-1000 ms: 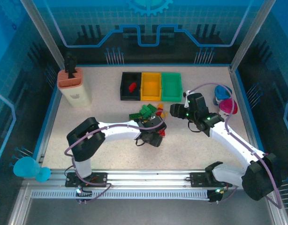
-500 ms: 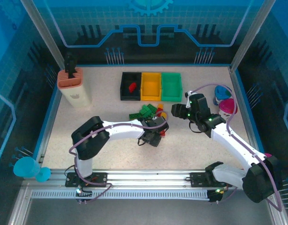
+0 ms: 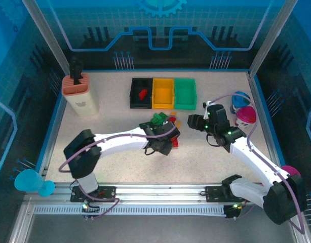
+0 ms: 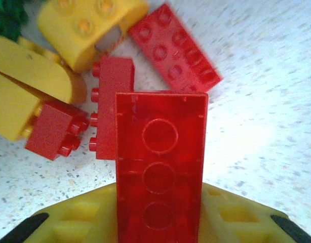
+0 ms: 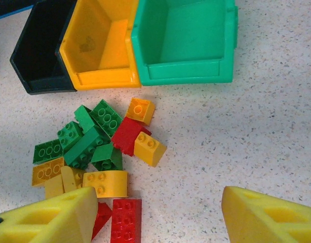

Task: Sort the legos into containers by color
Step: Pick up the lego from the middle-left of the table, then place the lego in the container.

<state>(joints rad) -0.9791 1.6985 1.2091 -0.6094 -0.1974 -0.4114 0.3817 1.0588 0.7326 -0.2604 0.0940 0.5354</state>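
Left fingers (image 4: 79, 223) clamp a red lego (image 4: 160, 172); right fingers (image 5: 267, 215) stand apart above the legos (image 5: 94, 144)

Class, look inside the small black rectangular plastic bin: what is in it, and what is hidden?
One small red studded plastic brick lies on the black bin's floor. Shadow along its walls could hide more.
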